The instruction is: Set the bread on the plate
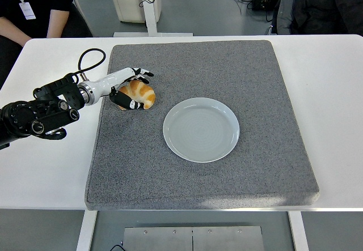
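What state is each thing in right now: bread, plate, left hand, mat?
bread: on the mat, left of the plate, not lifted.
plate: empty, flat on the mat.
left hand: fingers curled around the bread.
mat: flat on the white table.
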Controlling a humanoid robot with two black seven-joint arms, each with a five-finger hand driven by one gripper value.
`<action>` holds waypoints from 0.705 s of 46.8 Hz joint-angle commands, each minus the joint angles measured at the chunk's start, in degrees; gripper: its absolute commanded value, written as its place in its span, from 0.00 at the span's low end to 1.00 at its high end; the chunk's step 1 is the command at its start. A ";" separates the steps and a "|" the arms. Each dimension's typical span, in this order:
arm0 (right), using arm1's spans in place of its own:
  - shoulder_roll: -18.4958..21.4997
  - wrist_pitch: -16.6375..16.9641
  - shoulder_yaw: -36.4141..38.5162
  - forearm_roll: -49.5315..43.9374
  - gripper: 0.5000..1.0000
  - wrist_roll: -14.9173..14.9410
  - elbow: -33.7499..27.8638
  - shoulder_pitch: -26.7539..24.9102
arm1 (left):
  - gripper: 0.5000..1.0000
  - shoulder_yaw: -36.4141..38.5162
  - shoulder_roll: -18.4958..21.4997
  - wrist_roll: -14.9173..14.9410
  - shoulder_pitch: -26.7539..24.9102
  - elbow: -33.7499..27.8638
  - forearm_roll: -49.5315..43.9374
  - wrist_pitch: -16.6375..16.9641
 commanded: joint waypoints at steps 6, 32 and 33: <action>0.00 0.00 0.02 -0.02 1.00 0.00 0.00 0.00 | 0.00 0.05 0.09 -0.56 -0.29 -0.02 0.03 -0.43; 0.00 0.00 -0.07 -0.02 1.00 0.00 0.09 0.00 | 0.00 0.05 2.28 -3.63 -4.86 -0.02 0.21 -0.52; 0.00 0.00 -0.07 -0.02 1.00 0.00 0.09 0.00 | 0.00 0.14 2.37 -3.72 -4.95 -0.02 0.21 -0.61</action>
